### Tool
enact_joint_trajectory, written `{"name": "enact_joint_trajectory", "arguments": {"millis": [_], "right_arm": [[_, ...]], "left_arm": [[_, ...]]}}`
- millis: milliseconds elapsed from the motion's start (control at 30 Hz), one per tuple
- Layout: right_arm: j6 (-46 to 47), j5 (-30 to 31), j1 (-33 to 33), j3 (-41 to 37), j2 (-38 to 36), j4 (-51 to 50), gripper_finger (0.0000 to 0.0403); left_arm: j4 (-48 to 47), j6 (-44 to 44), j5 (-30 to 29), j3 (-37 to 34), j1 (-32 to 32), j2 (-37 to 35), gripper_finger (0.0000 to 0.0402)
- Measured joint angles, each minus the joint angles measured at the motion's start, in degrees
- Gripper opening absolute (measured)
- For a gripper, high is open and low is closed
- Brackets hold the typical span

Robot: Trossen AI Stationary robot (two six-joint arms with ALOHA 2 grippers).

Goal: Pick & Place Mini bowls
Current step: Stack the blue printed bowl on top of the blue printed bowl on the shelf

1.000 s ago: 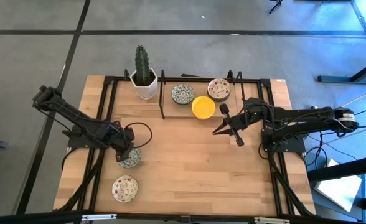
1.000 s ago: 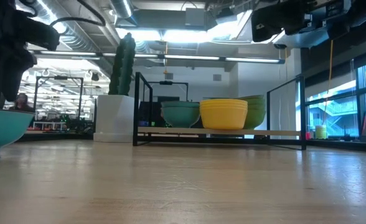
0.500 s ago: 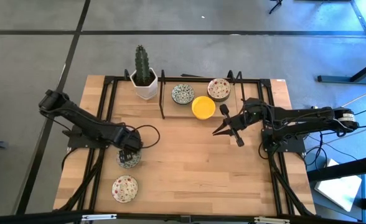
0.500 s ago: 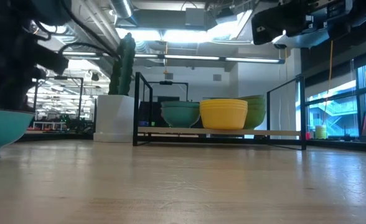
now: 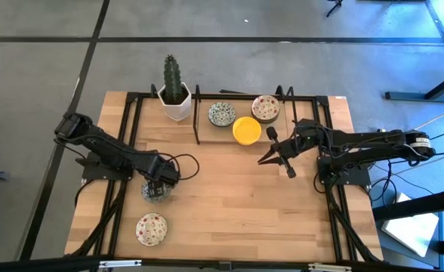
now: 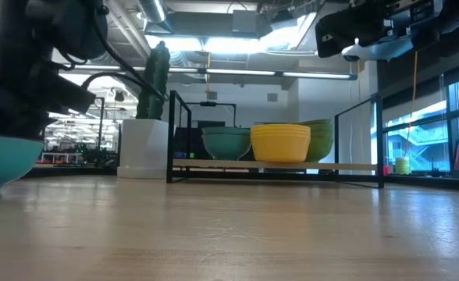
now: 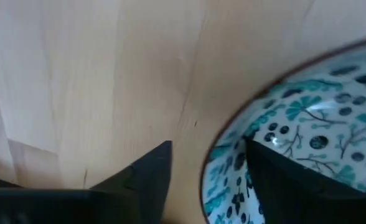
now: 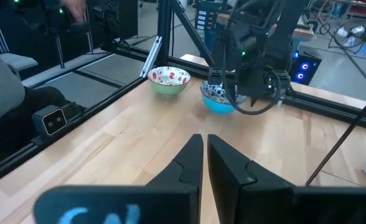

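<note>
left claw (image 5: 155, 187) straddles blue-green bowl (image 7: 307, 143), rim cut off.

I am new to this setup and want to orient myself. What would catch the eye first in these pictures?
First, the left gripper at the table's near-left, its fingers straddling the rim of a blue-green patterned bowl. A red-speckled bowl sits alone just in front of it. At the back, a cactus in a white pot stands beside a rack holding a yellow bowl and two patterned ones, while the right gripper waits, shut, mid-table.
</note>
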Motion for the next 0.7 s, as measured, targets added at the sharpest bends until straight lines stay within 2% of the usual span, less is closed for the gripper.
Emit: {"name": "enact_joint_trajectory", "arguments": {"millis": [167,300,433,533,700], "right_arm": [[0.13,0.10,0.00,0.00,0.00,-0.34,0.0026],[-0.03,0.12,0.00,0.00,0.40,0.29,0.0026],[-0.22,0.15,-0.02,0.00,1.16,0.76,0.0026],[-0.25,0.61,0.00,0.00,2.34,0.96,0.0026],[-0.62,0.60,0.00,0.00,4.28,1.50,0.0026]], "left_arm": [[-0.01,1.01,-1.65,0.00,0.83,0.35,0.0110],[-1.34,1.63,1.10,0.71,3.14,-0.38,0.0033],[-3.11,1.15,0.85,3.17,4.72,-1.04,0.0023],[-4.16,2.54,-6.41,7.29,4.76,-2.39,0.0012],[-7.93,6.47,-12.92,19.99,6.07,-3.26,0.0006]]}}
